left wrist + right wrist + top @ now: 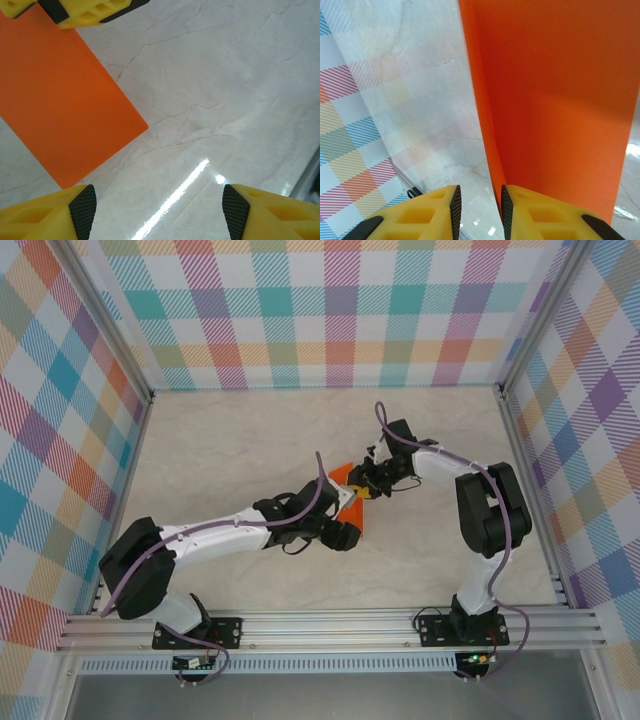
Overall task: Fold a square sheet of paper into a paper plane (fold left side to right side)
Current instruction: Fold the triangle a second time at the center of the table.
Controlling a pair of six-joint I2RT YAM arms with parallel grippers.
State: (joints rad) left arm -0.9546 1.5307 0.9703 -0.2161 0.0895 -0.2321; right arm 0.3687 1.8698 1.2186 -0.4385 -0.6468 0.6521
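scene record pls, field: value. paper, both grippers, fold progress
paper: orange sheet lying on the table, between the two grippers
left gripper: open wide, nothing between the fingers, next to the sheet's corner
right gripper: narrow gap between the jaws, sheet edge at one finger's inner side, not visibly clamped
fold progress: no dart shape yet

Item count, tabletop
One orange sheet of paper [60, 110] is lying on one table [225, 75]; two grippers are showing: one left gripper [159, 210], one right gripper [479, 205].
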